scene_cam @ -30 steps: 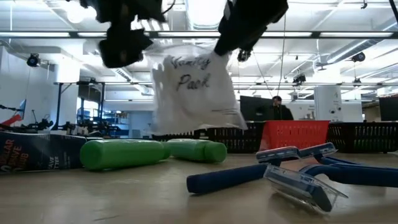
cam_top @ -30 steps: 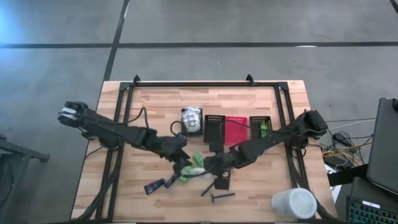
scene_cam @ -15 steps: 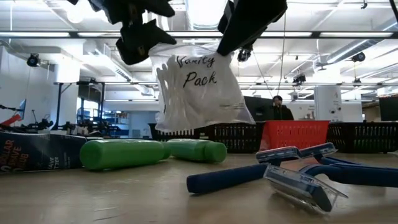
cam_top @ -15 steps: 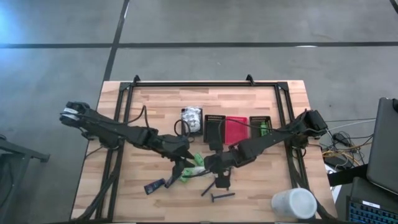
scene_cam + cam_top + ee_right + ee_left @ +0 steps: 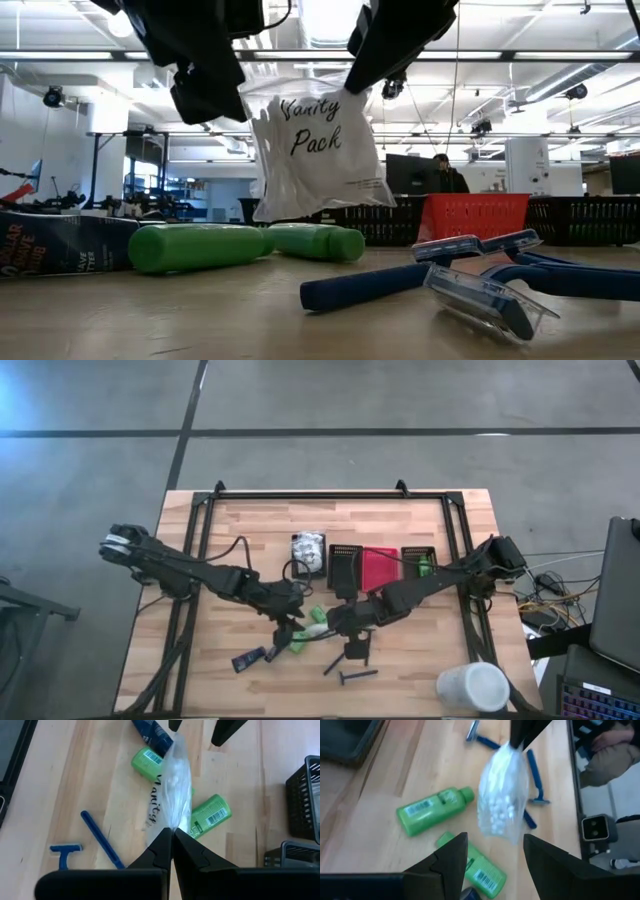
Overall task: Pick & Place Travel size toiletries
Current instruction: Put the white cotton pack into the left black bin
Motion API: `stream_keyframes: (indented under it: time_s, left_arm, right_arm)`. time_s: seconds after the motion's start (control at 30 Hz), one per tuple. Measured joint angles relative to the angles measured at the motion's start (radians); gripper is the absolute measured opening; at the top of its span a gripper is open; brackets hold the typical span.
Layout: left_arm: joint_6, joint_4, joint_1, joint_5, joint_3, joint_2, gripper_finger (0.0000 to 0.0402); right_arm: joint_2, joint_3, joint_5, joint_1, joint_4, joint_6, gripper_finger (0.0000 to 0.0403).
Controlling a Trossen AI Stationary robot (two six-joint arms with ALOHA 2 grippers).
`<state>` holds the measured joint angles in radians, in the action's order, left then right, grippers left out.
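Wooden table [image 5: 250,520], centre frame: my right hand [image 5: 172,836] pinches the crinkly clear packet [image 5: 315,150] by its top.
My left hand [image 5: 492,851] gapes just beside it, holding nothing.

The high view looks straight down from well above, taking in the whole counter [image 5: 250,530] and both arms. The low view sits at counter height, close to the razors [image 5: 470,280], facing level across into the room. Each wrist view looks forward past its own jaws, near and down onto the counter. All four share the hanging packet [image 5: 315,150] and the green bottles [image 5: 195,247] below it; both wrist views also catch the razors.
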<state>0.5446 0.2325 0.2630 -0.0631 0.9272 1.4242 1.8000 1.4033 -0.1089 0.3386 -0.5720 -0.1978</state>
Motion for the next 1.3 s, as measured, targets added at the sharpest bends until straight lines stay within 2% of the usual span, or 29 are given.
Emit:
stream_keyframes:
  time_s: [1.3]
  left_arm:
    - [-0.107, -0.034, 0.000, 0.038, 0.000, -0.001, 0.0197]
  right_arm:
    - [0.000, -0.001, 0.005, -0.052, 0.057, 0.017, 0.0008]
